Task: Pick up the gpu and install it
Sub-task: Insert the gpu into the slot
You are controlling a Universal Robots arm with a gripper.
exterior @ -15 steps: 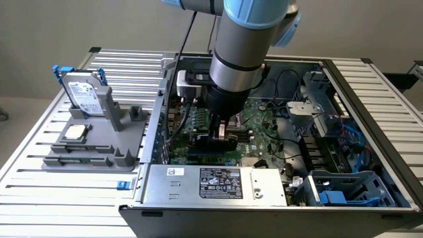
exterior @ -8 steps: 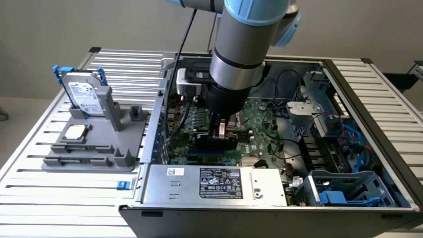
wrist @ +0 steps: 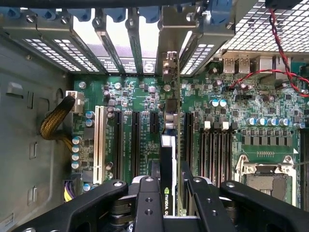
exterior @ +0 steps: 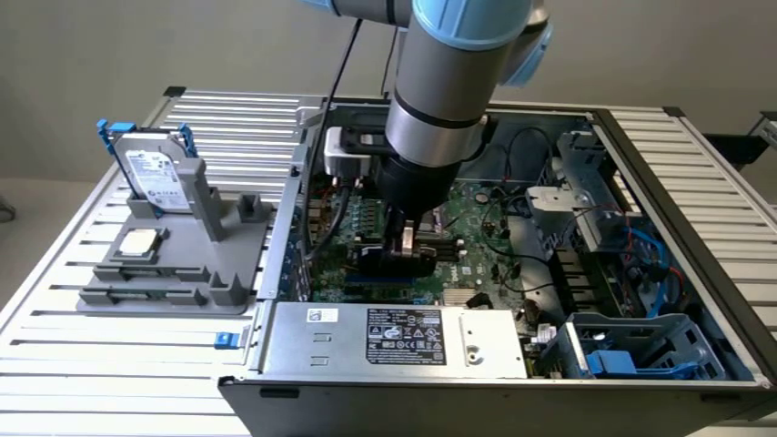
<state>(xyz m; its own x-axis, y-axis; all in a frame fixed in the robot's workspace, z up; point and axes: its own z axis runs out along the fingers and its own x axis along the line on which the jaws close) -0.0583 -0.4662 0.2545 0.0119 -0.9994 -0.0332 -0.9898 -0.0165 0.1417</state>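
- Reaching steeply down from above into the open computer case [exterior: 486, 401], forearm near upright, wrist aimed at the motherboard [exterior: 486, 228].
- Hanging with the hand [exterior: 407, 248] low over the board, in the part of the case toward the exterior view's left.
- Clamped narrowly on the gpu [wrist: 167, 164], with black fingers [wrist: 147, 198] pressed on either flat face, closed almost fully around the thin card.
- Held on edge, upright, lengthways in line with the long expansion slots [wrist: 135, 140] and close above them; cannot tell whether touching a slot.
- Seen edge-on from the wrist: slim black cooler cover with white NVIDIA lettering on one side, green circuit board on the other, silver end bracket at the far end by the rear slot openings [wrist: 120, 43].
- Standing well apart on the surface [exterior: 73, 364], at the exterior view's left: grey holder [exterior: 170, 291] carrying an upright hard drive [exterior: 158, 177] and a flat silver chip [exterior: 137, 241].
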